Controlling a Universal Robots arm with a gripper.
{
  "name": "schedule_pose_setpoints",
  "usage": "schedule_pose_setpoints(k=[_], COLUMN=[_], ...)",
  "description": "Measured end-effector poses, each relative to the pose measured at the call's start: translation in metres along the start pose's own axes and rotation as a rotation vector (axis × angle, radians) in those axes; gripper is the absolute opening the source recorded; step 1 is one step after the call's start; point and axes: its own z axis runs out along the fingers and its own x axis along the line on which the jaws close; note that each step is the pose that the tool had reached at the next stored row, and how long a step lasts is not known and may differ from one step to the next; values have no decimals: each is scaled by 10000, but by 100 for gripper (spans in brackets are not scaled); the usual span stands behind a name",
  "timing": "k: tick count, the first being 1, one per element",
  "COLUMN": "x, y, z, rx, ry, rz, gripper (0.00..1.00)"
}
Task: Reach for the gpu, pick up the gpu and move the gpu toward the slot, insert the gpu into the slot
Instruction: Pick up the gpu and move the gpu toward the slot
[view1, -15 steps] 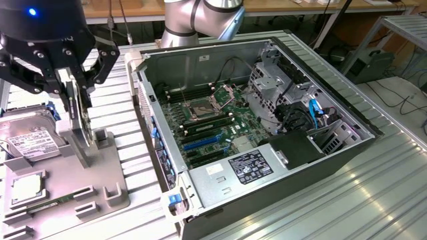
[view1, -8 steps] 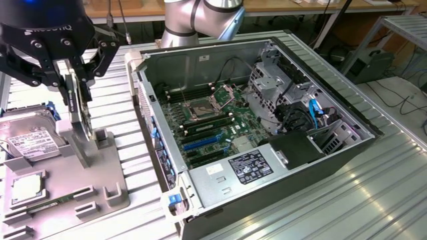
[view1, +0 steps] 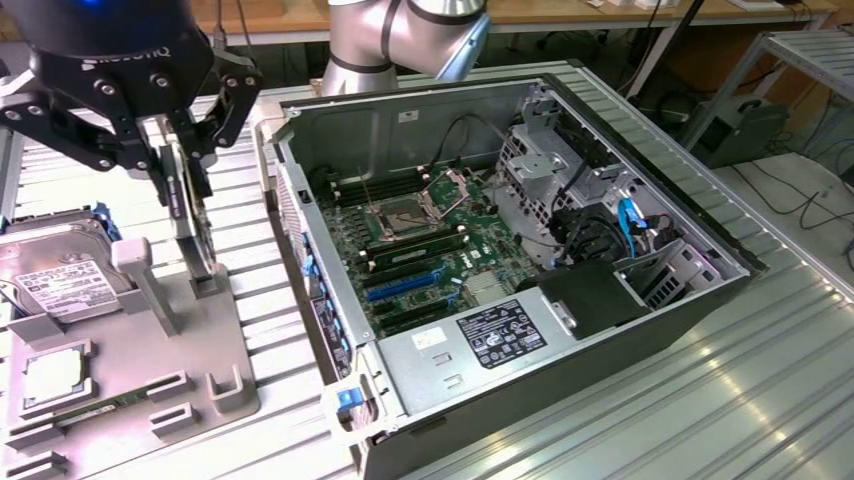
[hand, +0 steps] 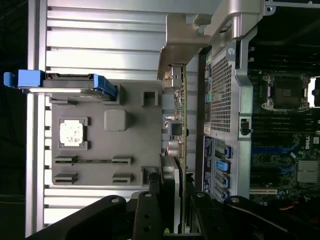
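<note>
The gpu (view1: 187, 235) hangs on edge above a grey fixture (view1: 134, 370) at the exterior view's left, outside the open computer case (view1: 507, 250). My black gripper (view1: 183, 185) comes down over its upper part, one finger on each flat face, shut on the card. The card's lower end is clear of the fixture's upright holder. In the wrist view the gpu (hand: 179, 125) runs edge-on between my fingers (hand: 147, 215), close beside the case's rear panel (hand: 220, 100). Blue expansion slots (view1: 407, 285) lie on the motherboard inside the case, and the blue slots (hand: 265, 150) are bare.
A silver hard drive (view1: 54, 270) with blue rails stands in the fixture beside the gpu. A processor chip (view1: 51, 372) and a green memory stick (view1: 80, 410) lie in the fixture's recesses. The case wall (view1: 300, 230) rises between the fixture and the motherboard. Everything rests on a ribbed metal table (view1: 667, 400).
</note>
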Motion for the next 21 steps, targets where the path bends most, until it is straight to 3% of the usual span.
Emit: schedule_pose_setpoints(k=[17,21], x=[-526,-604], y=[-17,-19], z=[28,31], rx=[-2,-1], ry=[-3,-3], rz=[32,33], gripper=[28,28])
